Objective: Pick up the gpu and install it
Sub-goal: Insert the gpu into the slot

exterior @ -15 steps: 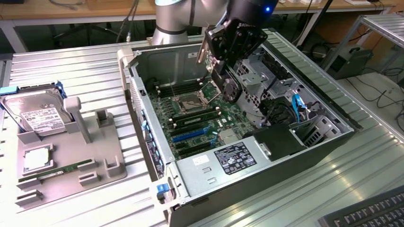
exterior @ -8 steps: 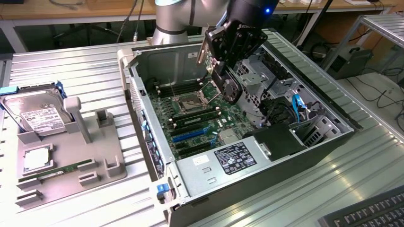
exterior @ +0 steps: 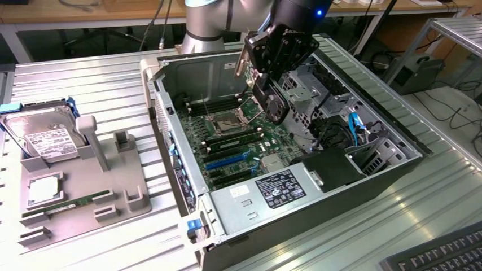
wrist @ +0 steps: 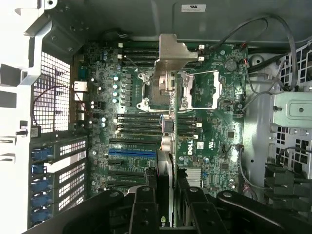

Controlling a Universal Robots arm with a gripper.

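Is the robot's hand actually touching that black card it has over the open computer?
Touching. In the wrist view the fingers of the hand press against both sides of the gpu, seen edge-on between them.

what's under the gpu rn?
The gpu, gripped by the claw, hangs over the motherboard: CPU socket and blue slot visible. Its silver bracket covers part of the socket.

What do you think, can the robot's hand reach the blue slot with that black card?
Probably yes. The hand holds the gpu over the open computer case, and nothing covers the blue slot on the motherboard.
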